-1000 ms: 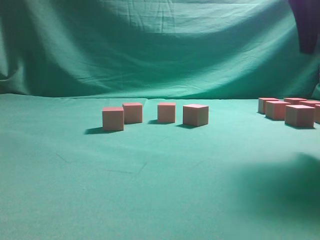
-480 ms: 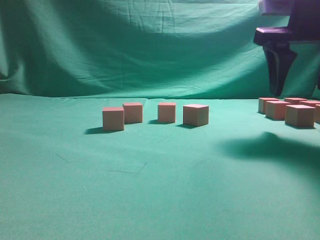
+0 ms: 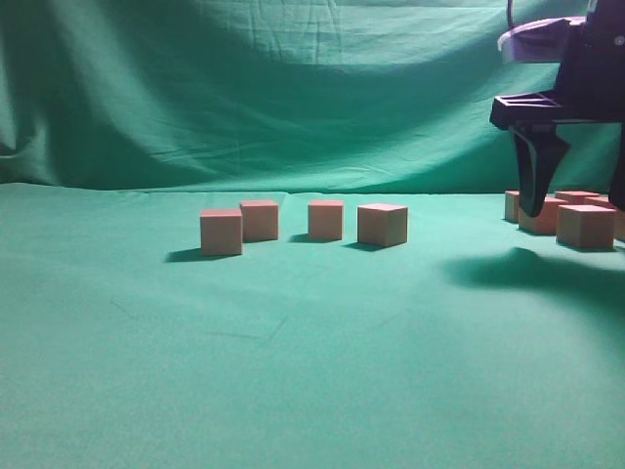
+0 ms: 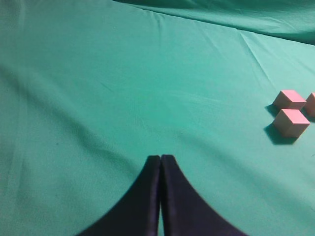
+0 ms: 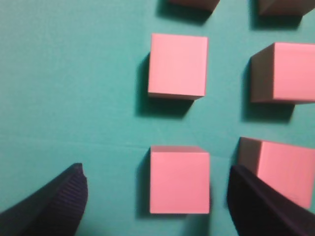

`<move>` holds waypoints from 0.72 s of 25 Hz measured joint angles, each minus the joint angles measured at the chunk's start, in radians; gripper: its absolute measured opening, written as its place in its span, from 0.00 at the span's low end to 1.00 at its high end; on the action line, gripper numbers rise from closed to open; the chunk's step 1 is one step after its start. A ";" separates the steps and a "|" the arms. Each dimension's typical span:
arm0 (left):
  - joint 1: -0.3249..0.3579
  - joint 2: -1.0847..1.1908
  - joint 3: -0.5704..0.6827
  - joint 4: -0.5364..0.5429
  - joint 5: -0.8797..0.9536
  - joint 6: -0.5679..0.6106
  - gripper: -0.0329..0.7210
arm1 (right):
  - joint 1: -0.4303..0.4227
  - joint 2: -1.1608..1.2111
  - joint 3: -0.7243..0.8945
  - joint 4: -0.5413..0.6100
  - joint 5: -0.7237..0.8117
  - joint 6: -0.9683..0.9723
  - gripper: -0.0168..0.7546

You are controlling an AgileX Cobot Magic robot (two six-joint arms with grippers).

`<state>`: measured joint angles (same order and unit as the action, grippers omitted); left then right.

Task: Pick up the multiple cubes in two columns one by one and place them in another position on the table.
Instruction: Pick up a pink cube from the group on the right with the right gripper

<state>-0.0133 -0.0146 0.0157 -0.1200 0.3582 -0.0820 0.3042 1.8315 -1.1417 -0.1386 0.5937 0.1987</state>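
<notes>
The right tool (image 5: 156, 196) hangs with its fingers spread wide and empty above the group of cubes at the right side of the surface (image 3: 293, 371). In the right wrist view one cube (image 5: 179, 180) sits between the two dark fingers, with a second cube (image 5: 177, 66) beyond it in the same column and neighbours (image 5: 283, 169) in the next column just beside it.

The main risk, as I judge it, is the tight spacing. The right-hand finger (image 5: 261, 206) lines up near the gap between the target cube and its neighbour, so a straight descent could land on that neighbour's edge or push it aside. The target also sits closer to that finger than to the other, so closing could drag it sideways before both fingers meet it, leaving a skewed grip that could slip on lifting.

Four cubes (image 3: 382, 224) already stand in a loose row mid-surface, well apart from the group.

The left tool (image 4: 160, 191) is pressed closed, empty, over bare cloth, with three cubes (image 4: 291, 122) off to its right.
</notes>
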 joint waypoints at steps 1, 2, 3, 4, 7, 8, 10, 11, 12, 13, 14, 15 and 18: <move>0.000 0.000 0.000 0.000 0.000 0.000 0.04 | 0.000 0.004 0.000 0.000 -0.008 0.000 0.78; 0.000 0.000 0.000 0.000 0.000 0.000 0.04 | 0.000 0.007 0.000 0.000 -0.016 0.000 0.78; 0.000 0.000 0.000 0.000 0.000 0.000 0.04 | 0.000 0.012 0.000 0.000 -0.024 0.000 0.78; 0.000 0.000 0.000 0.000 0.000 0.000 0.04 | 0.000 0.017 0.000 0.000 -0.031 0.000 0.71; 0.000 0.000 0.000 0.000 0.000 0.000 0.04 | 0.000 0.034 0.000 0.000 -0.045 0.000 0.64; 0.000 0.000 0.000 0.000 0.000 0.000 0.04 | 0.000 0.041 0.000 0.000 -0.049 0.000 0.62; 0.000 0.000 0.000 0.000 0.000 0.000 0.04 | 0.000 0.052 0.000 0.000 -0.057 0.000 0.63; 0.000 0.000 0.000 0.000 0.000 0.000 0.04 | 0.000 0.059 0.000 -0.002 -0.059 0.000 0.63; 0.000 0.000 0.000 0.000 0.000 0.000 0.04 | 0.000 0.063 0.000 -0.002 -0.062 0.000 0.63; 0.000 0.000 0.000 0.000 0.000 0.000 0.04 | 0.000 0.065 0.000 -0.002 -0.063 0.000 0.63; 0.000 0.000 0.000 0.000 0.000 0.000 0.04 | 0.000 0.065 0.000 -0.004 -0.068 0.000 0.57; 0.000 0.000 0.000 0.000 0.000 0.000 0.04 | 0.000 0.067 0.000 -0.005 -0.070 0.000 0.53; 0.000 0.000 0.000 0.000 0.000 0.000 0.04 | 0.000 0.068 0.000 -0.008 -0.072 0.000 0.35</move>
<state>-0.0133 -0.0146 0.0157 -0.1200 0.3582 -0.0820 0.3042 1.8992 -1.1417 -0.1465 0.5214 0.1987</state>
